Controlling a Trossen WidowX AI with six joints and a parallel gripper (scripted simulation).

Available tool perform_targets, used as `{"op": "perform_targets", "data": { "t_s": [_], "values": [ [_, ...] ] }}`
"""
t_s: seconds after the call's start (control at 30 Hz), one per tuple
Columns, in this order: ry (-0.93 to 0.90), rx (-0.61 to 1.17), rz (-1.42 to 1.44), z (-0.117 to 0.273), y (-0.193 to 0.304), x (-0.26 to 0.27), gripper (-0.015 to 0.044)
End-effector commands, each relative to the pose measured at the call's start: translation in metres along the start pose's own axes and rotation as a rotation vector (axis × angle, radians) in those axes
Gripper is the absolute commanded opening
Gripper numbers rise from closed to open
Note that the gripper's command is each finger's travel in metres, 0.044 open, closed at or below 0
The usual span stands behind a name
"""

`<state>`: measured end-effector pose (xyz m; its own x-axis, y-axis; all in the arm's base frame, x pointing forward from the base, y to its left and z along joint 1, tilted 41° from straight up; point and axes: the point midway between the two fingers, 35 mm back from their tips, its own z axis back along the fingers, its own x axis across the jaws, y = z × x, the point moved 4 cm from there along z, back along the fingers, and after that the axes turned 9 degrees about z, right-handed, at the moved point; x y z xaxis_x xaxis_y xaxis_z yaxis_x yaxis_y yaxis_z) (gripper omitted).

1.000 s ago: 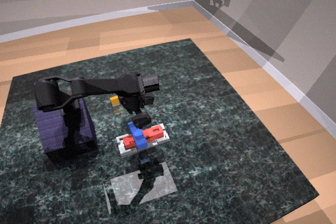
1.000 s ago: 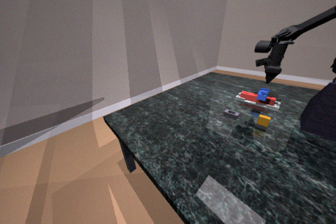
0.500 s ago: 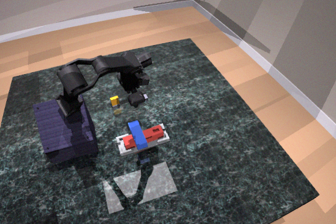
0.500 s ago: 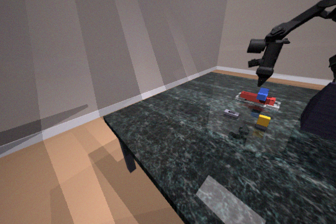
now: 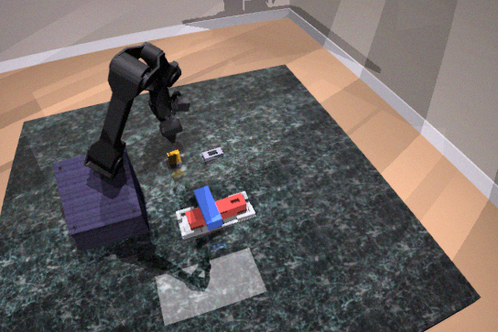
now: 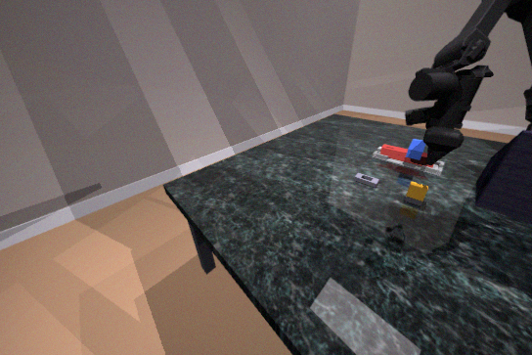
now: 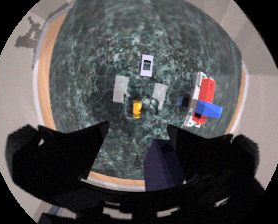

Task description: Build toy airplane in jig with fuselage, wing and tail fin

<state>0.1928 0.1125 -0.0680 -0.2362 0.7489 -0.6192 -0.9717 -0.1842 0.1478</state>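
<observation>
The red fuselage lies lengthwise in the white cradle. The blue wing lies across its top; its tab is hidden. The dark tail socket shows open. The yellow tail fin stands upright on the table apart from the cradle, with a grey part at its foot. My gripper is open and empty, above the table on the fin's side of the cradle, with the fin ahead between its fingers in the wrist view.
A small lavender block with a dark opening lies near the fin. The purple base block carries the arm beside the cradle. A pale patch shows on the dark marbled table.
</observation>
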Motion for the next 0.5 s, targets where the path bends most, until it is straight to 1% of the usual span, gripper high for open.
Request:
{"op": "perform_targets", "data": {
  "t_s": [0.0, 0.07, 0.27, 0.37, 0.47],
  "values": [
    [0.004, 0.01, -0.012, -0.03, 0.001, 0.003, 0.044],
    [0.006, 0.01, -0.013, -0.055, 0.003, 0.002, 0.044],
    [0.007, 0.01, -0.013, -0.06, 0.003, 0.002, 0.044],
    [0.008, 0.01, -0.013, -0.072, 0.004, 0.002, 0.044],
    [0.008, 0.01, -0.013, -0.074, 0.004, 0.002, 0.044]
  ]
}}
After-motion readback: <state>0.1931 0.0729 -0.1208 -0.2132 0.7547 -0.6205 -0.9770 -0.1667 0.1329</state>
